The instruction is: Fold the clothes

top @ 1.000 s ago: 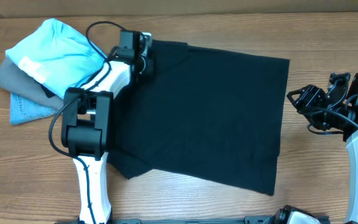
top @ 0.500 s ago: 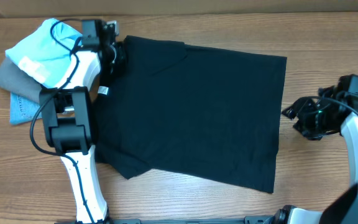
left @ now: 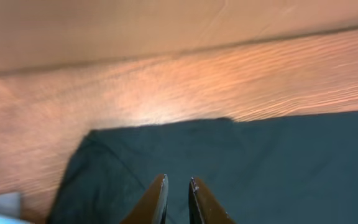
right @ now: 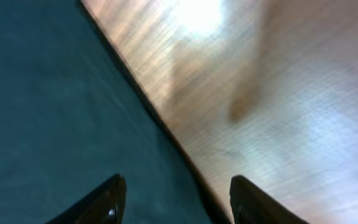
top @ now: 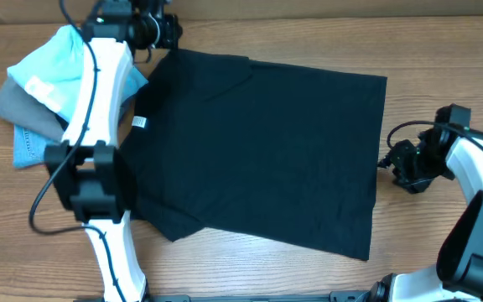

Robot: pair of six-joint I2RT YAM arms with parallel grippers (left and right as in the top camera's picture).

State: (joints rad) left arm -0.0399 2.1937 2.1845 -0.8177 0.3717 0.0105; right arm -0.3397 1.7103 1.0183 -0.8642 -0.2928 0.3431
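Observation:
The clothes [top: 267, 151], a black T-shirt, lie spread flat across the wooden table, with a small white tag [top: 139, 122] showing at the left edge. My left gripper [top: 164, 32] hovers at the shirt's far left corner. In the left wrist view its fingertips [left: 178, 179] stand a narrow gap apart over the black fabric [left: 278, 155], nothing between them. My right gripper [top: 390, 161] sits at the shirt's right edge. It is open [right: 176, 180], one finger over the fabric [right: 42, 93] and the other over bare wood.
A light blue shirt [top: 65, 71] lies on a grey garment [top: 11, 105] and a blue denim piece [top: 32, 149] at the far left, right beside my left arm. The table's far edge runs just behind the left gripper.
The left gripper drew the shirt's far left corner leftward, let it go and rose toward the table's far edge; the white tag now shows. The right gripper came down to the shirt's right edge.

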